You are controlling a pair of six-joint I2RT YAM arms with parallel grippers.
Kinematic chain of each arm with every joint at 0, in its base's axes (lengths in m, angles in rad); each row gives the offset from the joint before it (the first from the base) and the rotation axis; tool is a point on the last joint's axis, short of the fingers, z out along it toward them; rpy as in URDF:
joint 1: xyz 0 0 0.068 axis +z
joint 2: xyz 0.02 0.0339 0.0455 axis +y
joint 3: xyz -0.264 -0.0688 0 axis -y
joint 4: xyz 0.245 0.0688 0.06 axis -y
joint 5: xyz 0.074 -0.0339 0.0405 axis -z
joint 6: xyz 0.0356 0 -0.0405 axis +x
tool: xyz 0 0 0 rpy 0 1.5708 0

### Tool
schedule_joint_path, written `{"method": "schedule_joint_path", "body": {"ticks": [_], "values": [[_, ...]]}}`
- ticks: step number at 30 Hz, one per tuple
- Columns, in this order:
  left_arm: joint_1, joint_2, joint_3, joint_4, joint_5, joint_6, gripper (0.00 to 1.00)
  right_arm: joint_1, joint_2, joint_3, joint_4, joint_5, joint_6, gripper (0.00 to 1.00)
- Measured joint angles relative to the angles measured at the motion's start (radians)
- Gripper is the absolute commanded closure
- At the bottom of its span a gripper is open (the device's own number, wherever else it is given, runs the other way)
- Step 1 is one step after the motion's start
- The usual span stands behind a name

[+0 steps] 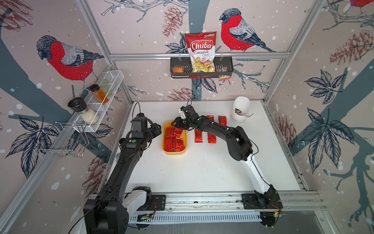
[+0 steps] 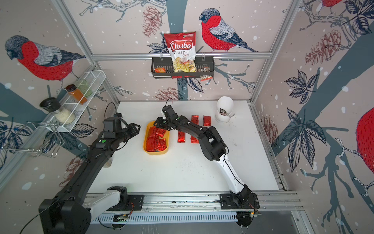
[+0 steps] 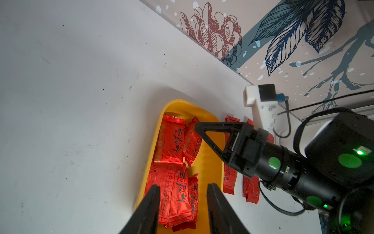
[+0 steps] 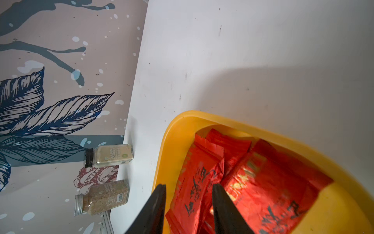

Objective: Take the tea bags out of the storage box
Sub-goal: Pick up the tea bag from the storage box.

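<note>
The white worktop [image 1: 202, 172] fills the floor of a small booth framed in aluminium, and it is scuffed and flecked with dark specks. The walls [image 1: 141, 30] are papered with red-breasted birds, pine cones and blue leaves.

At 12 o'clock a black basket [image 1: 178, 66] hangs on the back wall and holds a chips bag [image 1: 200, 48]. At 10 o'clock a white wire rack [image 1: 113, 81] on the side wall carries jars. A white pot [image 1: 240, 109] stands at 1 o'clock. A metal rail [image 1: 202, 199] at 6 o'clock carries both arm bases.

The yellow box [image 1: 174, 152] sits at 9 o'clock of the worktop's middle, with a heap of red bags [image 1: 174, 139] overlapping inside it. Four loose bags [image 1: 198, 136] lie flat on the worktop at 3 o'clock of the box, in two rows, apart from one another.

The left tool [image 3: 183, 186] hangs over the box's 9 o'clock side with its jaws apart and nothing between them. The right tool [image 4: 189, 185] reaches in at the box's 12 o'clock end. Its jaws straddle one bag, not yet clamping it.

In the right wrist view two spice jars [image 4: 109, 156] sit at the worktop's edge against the wall.
</note>
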Motion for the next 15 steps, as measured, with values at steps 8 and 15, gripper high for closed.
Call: {"method": "schedule_joint_path", "body": {"ticks": [8, 15], "values": [[0.0, -0.01, -0.033, 0.0, 0.027, 0.0, 0.57, 0.008, 0.052, 0.031, -0.032, 0.001, 0.02, 0.61], [0.0, -0.01, -0.051, 0.006, 0.032, 0.002, 0.57, 0.027, 0.063, 0.031, -0.031, 0.0, 0.024, 0.67]]}}
